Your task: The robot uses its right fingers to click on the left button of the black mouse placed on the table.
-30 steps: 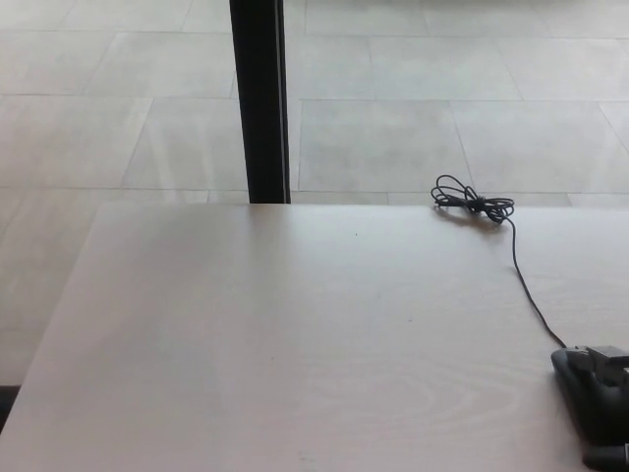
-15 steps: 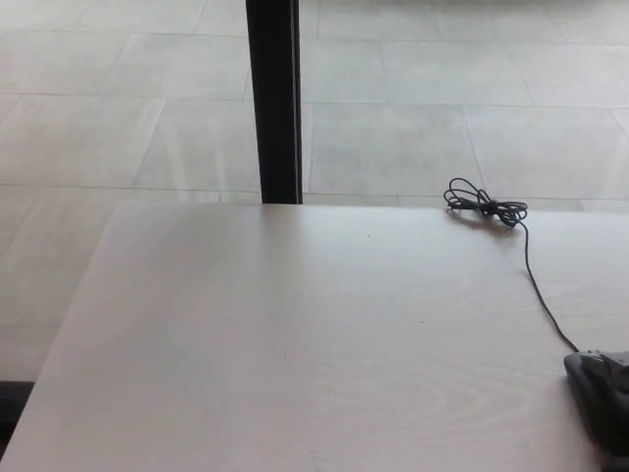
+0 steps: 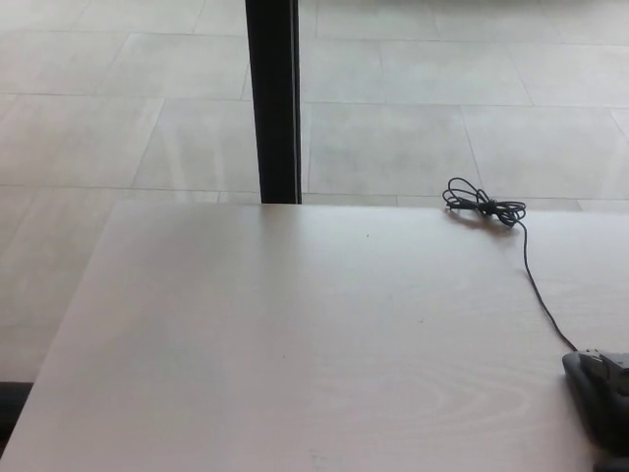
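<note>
Mouse [image 3: 601, 398]: one, black, at the near right corner of the bench, cut off by the right edge of the head view; only its left side visible.
Right hand: not told apart with any certainty; a dark shape sits on the mouse at the right edge, too dark and too cropped to separate from the mouse body.
Fingers: state cannot be told, whether apart, together or pressing on the mouse.
Left hand: none in view.
Bench [image 3: 295, 344]: one, pale wood grain, filling the lower half of the view, left edge running diagonally toward the far left corner.
Cable [image 3: 536, 290]: one, thin and black, running from the front of the mouse away across the bench toward its far edge.
Cable bundle [image 3: 482, 205]: one loose coil, lying at the far edge of the bench, right of centre, well apart from the mouse.
Post [image 3: 272, 98]: one, black, upright, standing just behind the far edge of the bench, left of centre.
Floor [image 3: 413, 108]: pale large tiles with thin joints, beyond and left of the bench.
</note>
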Tool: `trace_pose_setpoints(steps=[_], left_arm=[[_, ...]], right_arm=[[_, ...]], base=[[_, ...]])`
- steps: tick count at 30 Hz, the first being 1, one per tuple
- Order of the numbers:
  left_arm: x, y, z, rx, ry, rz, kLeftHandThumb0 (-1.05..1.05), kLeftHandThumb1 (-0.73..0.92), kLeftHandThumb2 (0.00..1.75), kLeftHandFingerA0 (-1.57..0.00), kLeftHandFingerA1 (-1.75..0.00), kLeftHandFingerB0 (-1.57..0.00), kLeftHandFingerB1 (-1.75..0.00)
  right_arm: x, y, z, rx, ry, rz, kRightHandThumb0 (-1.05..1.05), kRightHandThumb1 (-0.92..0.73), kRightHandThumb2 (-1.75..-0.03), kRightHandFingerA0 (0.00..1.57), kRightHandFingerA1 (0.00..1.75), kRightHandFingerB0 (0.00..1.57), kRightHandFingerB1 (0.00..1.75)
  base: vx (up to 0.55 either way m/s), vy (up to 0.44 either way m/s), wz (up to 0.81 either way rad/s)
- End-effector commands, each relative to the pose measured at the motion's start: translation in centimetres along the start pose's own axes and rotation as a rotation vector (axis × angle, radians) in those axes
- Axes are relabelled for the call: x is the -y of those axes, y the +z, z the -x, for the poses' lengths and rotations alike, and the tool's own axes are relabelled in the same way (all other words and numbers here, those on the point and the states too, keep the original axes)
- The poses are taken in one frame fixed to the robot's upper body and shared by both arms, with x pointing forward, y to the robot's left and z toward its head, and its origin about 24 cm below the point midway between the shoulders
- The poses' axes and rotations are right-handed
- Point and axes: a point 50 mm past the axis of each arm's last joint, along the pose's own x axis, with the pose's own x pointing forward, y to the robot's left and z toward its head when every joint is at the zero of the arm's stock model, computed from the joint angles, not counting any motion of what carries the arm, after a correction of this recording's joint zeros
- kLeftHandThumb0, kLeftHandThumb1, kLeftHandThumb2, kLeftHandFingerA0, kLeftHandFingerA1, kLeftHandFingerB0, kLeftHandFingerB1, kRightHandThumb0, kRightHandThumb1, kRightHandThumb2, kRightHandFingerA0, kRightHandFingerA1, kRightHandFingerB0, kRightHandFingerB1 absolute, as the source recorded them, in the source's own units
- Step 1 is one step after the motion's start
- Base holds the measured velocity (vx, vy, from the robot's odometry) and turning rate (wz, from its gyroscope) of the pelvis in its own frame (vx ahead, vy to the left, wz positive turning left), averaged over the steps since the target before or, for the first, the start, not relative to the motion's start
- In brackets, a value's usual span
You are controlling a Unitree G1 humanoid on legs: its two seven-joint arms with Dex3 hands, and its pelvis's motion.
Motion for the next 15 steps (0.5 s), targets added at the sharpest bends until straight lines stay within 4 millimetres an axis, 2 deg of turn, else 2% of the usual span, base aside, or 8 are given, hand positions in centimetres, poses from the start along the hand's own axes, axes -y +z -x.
trace_pose_setpoints(steps=[1, 4, 5, 6, 7, 10, 11, 15], left_arm=[[-0.5, 0.3, 0.1, -0.006, 0.022, 0.004, -0.55, 0.81, 0.64, -0.48, -0.52, -0.38, -0.40], [-0.6, 0.2, 0.2, -0.002, 0.013, 0.018, -0.56, 0.79, 0.64, -0.43, -0.50, -0.34, -0.40], [-0.6, 0.2, 0.2, -0.002, 0.017, 0.008, -0.56, 0.79, 0.64, -0.44, -0.50, -0.35, -0.40], [-0.6, 0.2, 0.3, -0.003, 0.018, 0.003, -0.56, 0.78, 0.64, -0.45, -0.51, -0.35, -0.40], [-0.7, 0.2, 0.3, -0.003, 0.019, 0.002, -0.55, 0.82, 0.64, -0.46, -0.51, -0.37, -0.40], [-0.8, 0.2, 0.3, -0.007, 0.008, -0.003, -0.55, 0.80, 0.64, -0.43, -0.51, -0.31, -0.39], [-0.8, 0.2, 0.4, -0.006, 0.009, 0.008, -0.56, 0.79, 0.64, -0.43, -0.52, -0.32, -0.39], [-0.7, 0.0, 0.7, -0.009, -0.003, 0.023, -0.56, 0.80, 0.64, -0.41, -0.51, -0.31, -0.39]], right_arm=[[-2.1, -1.3, 1.1, -0.113, 0.135, -0.029, -0.72, -0.76, -0.63, 0.13, 0.57, 0.52, 0.44], [-1.7, -1.2, 1.1, -0.098, 0.130, -0.046, -0.72, -0.77, -0.63, 0.09, 0.56, 0.50, 0.45], [-1.6, -1.2, 1.1, -0.090, 0.122, -0.060, -0.75, -0.63, -0.98, 0.08, 0.56, 0.40, 0.55], [-0.6, -1.3, 0.9, -0.087, 0.120, -0.073, -0.69, -0.77, -0.64, 0.05, 0.45, 0.41, 0.35], [0.2, -1.3, 0.8, -0.087, 0.114, -0.078, -0.70, -0.61, -0.93, 0.03, 0.43, 0.31, 0.49], [2.8, -1.5, 0.6, -0.065, 0.044, -0.059, -0.75, -0.63, -0.96, 0.04, 0.35, 0.26, 0.47], [5.8, -1.6, 0.3, -0.051, -0.017, -0.081, -0.74, -0.65, -0.98, 0.03, 0.32, 0.18, 0.44], [10.3, -1.8, 0.1, -0.020, -0.143, -0.166, -0.73, -0.63, -0.95, 0.04, 0.42, 0.21, 0.45]], base=[[0.00, 0.000, 0.00], [0.00, 0.000, 0.00], [0.00, 0.000, 0.00], [0.00, 0.000, 0.00], [0.00, 0.000, 0.00], [0.00, 0.000, 0.00], [0.00, 0.000, 0.00], [0.00, 0.000, 0.00]])
